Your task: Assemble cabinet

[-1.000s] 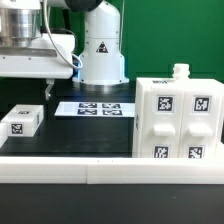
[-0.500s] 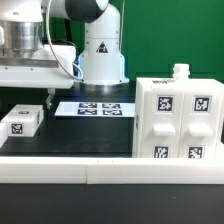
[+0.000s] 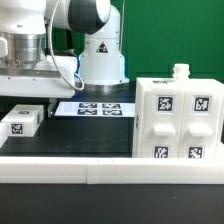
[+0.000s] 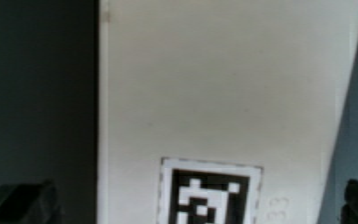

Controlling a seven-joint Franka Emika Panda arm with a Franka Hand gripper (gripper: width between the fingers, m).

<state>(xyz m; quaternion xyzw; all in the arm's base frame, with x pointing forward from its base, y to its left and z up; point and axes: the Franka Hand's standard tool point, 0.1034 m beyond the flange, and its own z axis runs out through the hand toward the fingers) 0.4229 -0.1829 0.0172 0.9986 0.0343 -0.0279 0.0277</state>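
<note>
The cabinet [image 3: 178, 118] is the large white box with several black-and-white tags, standing at the exterior view's right with a small knob on top. A small white piece [image 3: 22, 120] with tags lies at the exterior view's left. My gripper [image 3: 30, 97] hangs just above that piece. In the wrist view the piece shows as a long white panel [image 4: 220, 100] with a tag. My gripper [image 4: 190, 205] is open, with a dark fingertip [image 4: 23, 203] on either side of the panel. Nothing is held.
The marker board [image 3: 95, 108] lies flat at the back middle, in front of the robot's white base [image 3: 100, 55]. A white rail [image 3: 110, 170] runs along the front edge of the black table.
The gripper has come down toward the small white piece at the exterior view's left. The arm's upper links have come further into view. The cabinet and the piece have not moved.
</note>
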